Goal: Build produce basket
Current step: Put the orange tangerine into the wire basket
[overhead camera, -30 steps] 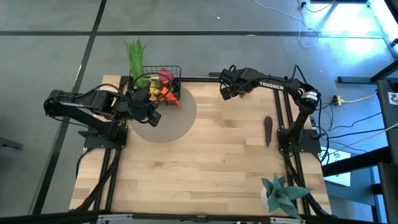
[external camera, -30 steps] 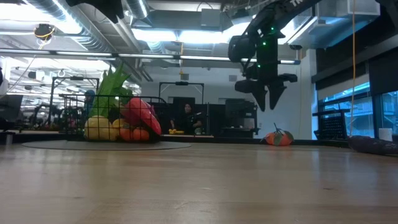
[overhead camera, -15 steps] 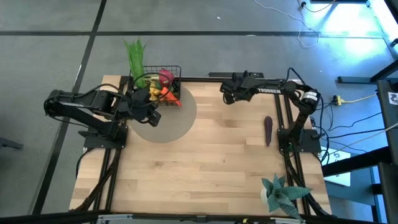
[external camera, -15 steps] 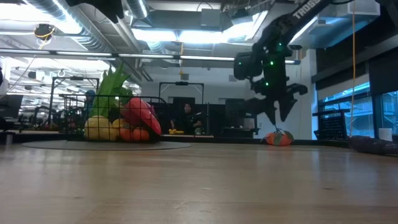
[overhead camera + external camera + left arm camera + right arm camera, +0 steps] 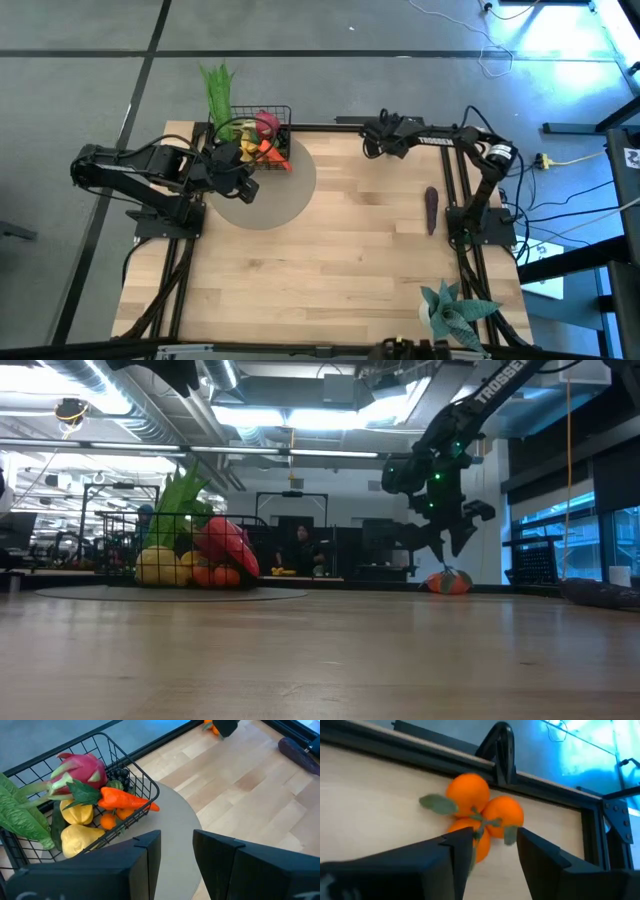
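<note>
Tangerines (image 5: 482, 817) before right pincer (image 5: 492, 847), hidden from overhead

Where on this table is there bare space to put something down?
The wide wooden middle, between the basket and the eggplant, is bare, as is the near left corner. It is crowded at the basket and left gripper.

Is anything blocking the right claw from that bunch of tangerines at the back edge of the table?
Nothing visible. The right claw is open with the tangerines straight ahead of it on bare table, nothing between them.
</note>
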